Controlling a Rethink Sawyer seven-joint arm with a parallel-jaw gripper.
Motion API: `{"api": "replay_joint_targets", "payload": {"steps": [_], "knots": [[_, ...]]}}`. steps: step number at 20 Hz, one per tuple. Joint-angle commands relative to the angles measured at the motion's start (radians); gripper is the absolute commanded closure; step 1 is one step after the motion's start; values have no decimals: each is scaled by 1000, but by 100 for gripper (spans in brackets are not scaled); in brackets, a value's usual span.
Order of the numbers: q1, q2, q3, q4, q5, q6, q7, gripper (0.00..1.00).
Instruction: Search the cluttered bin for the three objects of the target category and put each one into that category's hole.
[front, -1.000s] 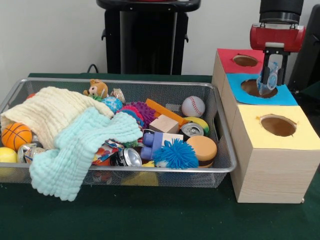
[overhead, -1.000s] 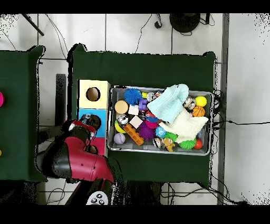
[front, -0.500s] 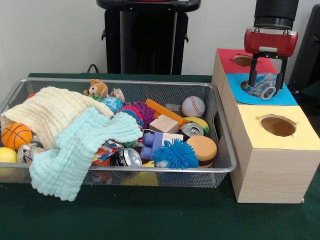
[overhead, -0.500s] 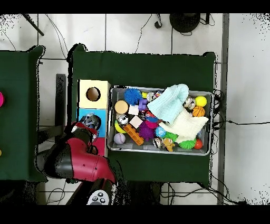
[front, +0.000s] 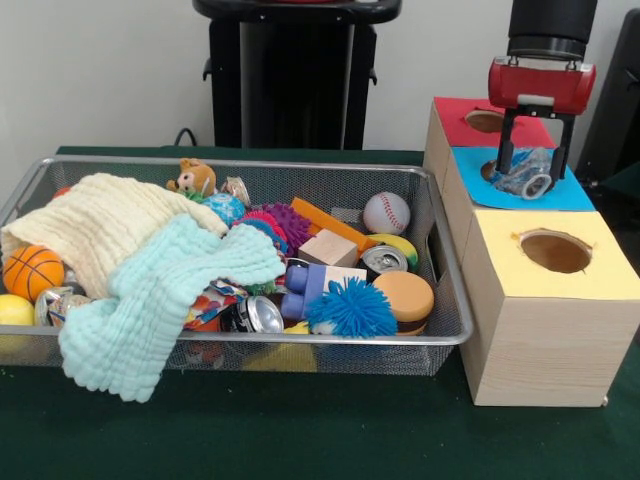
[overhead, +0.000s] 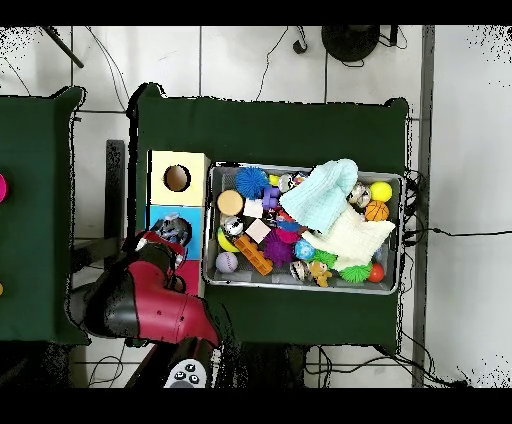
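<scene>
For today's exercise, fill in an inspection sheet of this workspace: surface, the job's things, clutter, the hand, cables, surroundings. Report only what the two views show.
Surface: dark green cloth on the table.
Job's things: crushed plastic bottle lying at the blue hole; red hole and yellow hole show nothing in them; cans, one at the bin's front.
Clutter: mesh bin with two towels, balls, blocks, a teddy.
Hand: hand open, fingers astride the crushed plastic bottle.
Cables: black cable on the floor beside the table.
Surroundings: tiled floor, black stand behind the bin.
</scene>
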Motion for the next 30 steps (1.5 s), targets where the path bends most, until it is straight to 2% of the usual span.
{"api": "replay_joint_targets", "payload": {"steps": [1,3,4,11,17,22,26,28,30], "knots": [[8,57,-5,31,-13,47,146,0],[26,63,-23,31,1,44,151,0],[21,61,-20,33,-4,45,156,100],[14,50,-5,34,2,106,161,100],[30,41,-25,31,19,145,159,100],[82,3,-93,33,37,226,150,100],[168,-21,-227,1,44,315,132,100],[204,-50,-270,2,41,329,143,100],[204,-89,-271,15,26,326,149,100]]}}
